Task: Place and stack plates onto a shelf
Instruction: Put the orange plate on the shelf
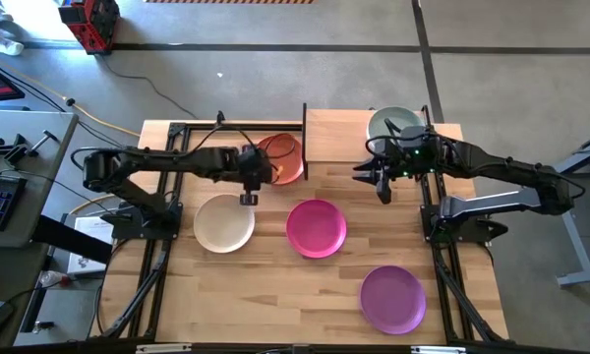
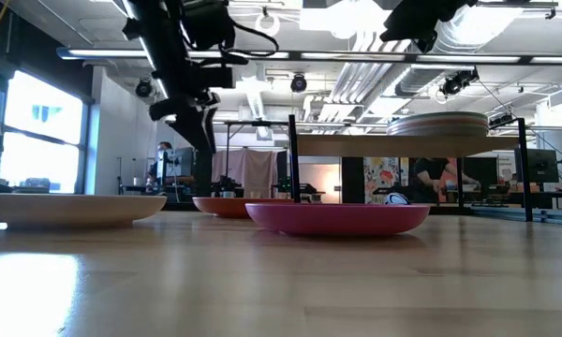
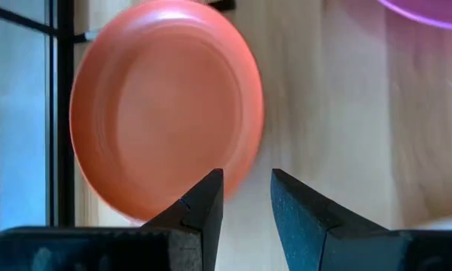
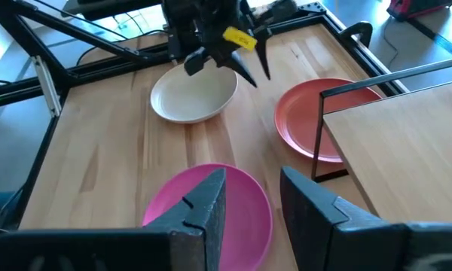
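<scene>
Plates lay round, shallow and matte in the high view: cream plate, magenta plate and purple plate on the table, orange plate just left of the shelf, green plate upon it. Left gripper hung empty between orange and cream plates. Right gripper hung empty beside the shelf.

In the low view, stacked plates sat on the shelf.

In the left wrist view, narrowly parted fingers were just beside the orange plate's rim.

In the right wrist view, parted fingers hung over the magenta plate.
</scene>
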Available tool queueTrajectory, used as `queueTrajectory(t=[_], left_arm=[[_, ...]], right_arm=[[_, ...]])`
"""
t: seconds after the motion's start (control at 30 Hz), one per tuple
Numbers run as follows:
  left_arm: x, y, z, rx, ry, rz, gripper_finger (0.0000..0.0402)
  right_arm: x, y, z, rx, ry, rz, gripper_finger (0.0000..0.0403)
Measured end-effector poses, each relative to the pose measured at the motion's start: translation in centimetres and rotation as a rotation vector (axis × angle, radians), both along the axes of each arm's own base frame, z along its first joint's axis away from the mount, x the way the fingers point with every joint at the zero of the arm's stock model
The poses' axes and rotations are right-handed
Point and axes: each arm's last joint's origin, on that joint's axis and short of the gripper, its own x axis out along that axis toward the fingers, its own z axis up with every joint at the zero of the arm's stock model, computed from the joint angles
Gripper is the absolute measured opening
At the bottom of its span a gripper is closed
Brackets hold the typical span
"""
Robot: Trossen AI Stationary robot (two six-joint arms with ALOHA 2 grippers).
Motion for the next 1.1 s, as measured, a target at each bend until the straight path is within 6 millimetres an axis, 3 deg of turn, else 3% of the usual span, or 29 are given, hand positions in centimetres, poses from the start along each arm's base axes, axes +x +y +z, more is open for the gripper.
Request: queueTrajectory(t=[0.43, 1.1], left_arm=[[1.3, 2.7, -3.3, -0.027, 0.069, -0.076, 0.0101], [2.2, 4.1, -7.5, -0.037, 0.184, -0.097, 0.0101]], right_arm=[[0.0, 0.0, 0.0, -0.001, 0.002, -0.003, 0.0106], [0.0, 0.0, -0.1, 0.002, 0.005, -0.004, 0.0106]])
